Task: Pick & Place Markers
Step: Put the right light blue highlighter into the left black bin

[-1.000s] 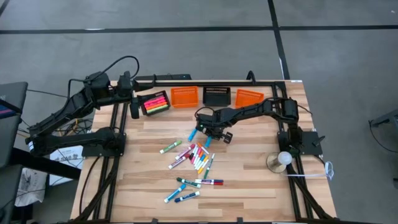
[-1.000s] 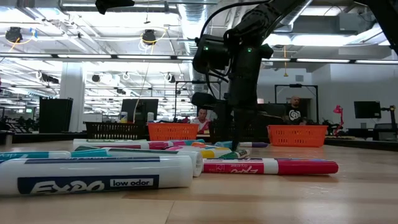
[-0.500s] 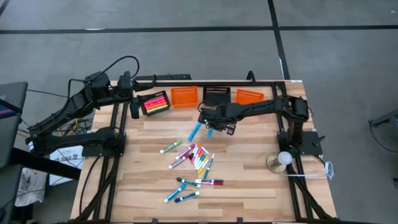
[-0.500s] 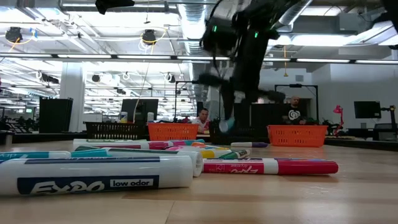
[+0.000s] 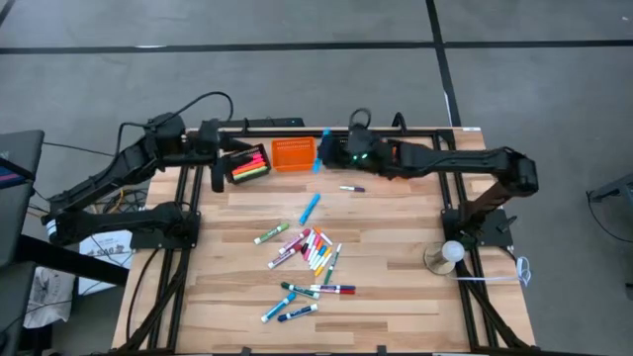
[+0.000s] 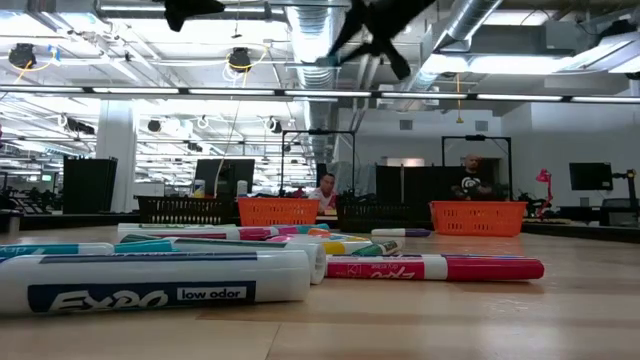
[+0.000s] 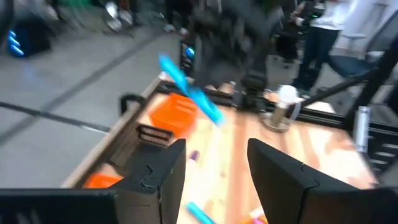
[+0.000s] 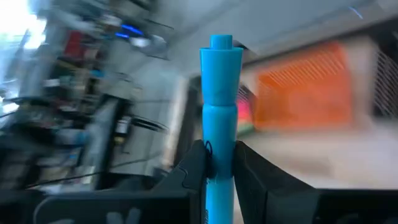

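Observation:
Many coloured markers (image 5: 312,249) lie loose on the wooden table, with a single blue one (image 5: 311,208) and a small purple one (image 5: 352,188) farther back. My right gripper (image 5: 332,148) is high over the far edge by the orange basket (image 5: 293,154), shut on a light-blue marker (image 8: 221,112). That marker also shows in the left wrist view (image 7: 189,93). My left gripper (image 7: 214,180) waits open at the far left with nothing between its fingers. My right gripper pinches the light-blue marker's barrel (image 8: 220,163) between its two fingers (image 8: 193,169), which lie across it. The capped end (image 8: 221,59) sticks out well past the fingertips. The marker is lifted clear of the table, in the air above the baskets.
A black basket (image 5: 247,163) holding pink, orange and yellow markers stands at the far left beside my left gripper. Another orange basket (image 6: 478,216) stands at the far right. A round stand with a white ball (image 5: 450,254) sits by the right edge. People sit in the room beyond.
My right gripper has risen steeply from the table with the light-blue marker and swung toward the far edge, rolling and tipping from pointing down to nearly level. The marker is lifted clear. The other blue marker stays on the table.

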`<act>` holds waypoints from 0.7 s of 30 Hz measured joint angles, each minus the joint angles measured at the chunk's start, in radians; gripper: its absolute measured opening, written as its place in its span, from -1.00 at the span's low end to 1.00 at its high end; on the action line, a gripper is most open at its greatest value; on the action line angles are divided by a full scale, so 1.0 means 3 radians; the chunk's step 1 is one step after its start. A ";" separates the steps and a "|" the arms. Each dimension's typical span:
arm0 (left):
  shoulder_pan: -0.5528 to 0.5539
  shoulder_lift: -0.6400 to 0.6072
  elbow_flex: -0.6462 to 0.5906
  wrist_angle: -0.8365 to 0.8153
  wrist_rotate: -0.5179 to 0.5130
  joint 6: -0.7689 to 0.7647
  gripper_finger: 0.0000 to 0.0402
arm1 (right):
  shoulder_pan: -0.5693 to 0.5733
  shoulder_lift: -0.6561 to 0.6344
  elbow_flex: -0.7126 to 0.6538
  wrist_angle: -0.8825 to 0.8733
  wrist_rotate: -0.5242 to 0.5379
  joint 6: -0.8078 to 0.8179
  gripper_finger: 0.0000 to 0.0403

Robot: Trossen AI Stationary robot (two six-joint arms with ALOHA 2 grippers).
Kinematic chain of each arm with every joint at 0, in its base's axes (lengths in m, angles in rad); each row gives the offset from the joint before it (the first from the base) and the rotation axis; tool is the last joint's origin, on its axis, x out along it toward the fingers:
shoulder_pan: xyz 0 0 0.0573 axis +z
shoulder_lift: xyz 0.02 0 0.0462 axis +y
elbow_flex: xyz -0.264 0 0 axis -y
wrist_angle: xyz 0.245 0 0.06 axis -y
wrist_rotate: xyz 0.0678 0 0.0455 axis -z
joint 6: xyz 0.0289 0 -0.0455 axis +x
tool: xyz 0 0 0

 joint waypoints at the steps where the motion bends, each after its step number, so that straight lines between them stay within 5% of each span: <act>1: -0.0005 0.0044 0.0000 0.0005 0.0023 -0.0037 -0.14 | -0.0010 -0.0033 -0.0001 0.0149 -0.0001 -0.0182 -0.79; 8: -0.0015 0.0314 0.0000 0.0254 0.0247 -0.0292 -0.14 | -0.0039 -0.0108 0.0002 0.0854 -0.0228 -0.1321 -0.79; 21: -0.0053 0.0642 0.0000 0.1077 0.0519 -0.0377 -0.14 | -0.0001 -0.0111 0.0001 0.1092 -0.0643 -0.2482 -0.79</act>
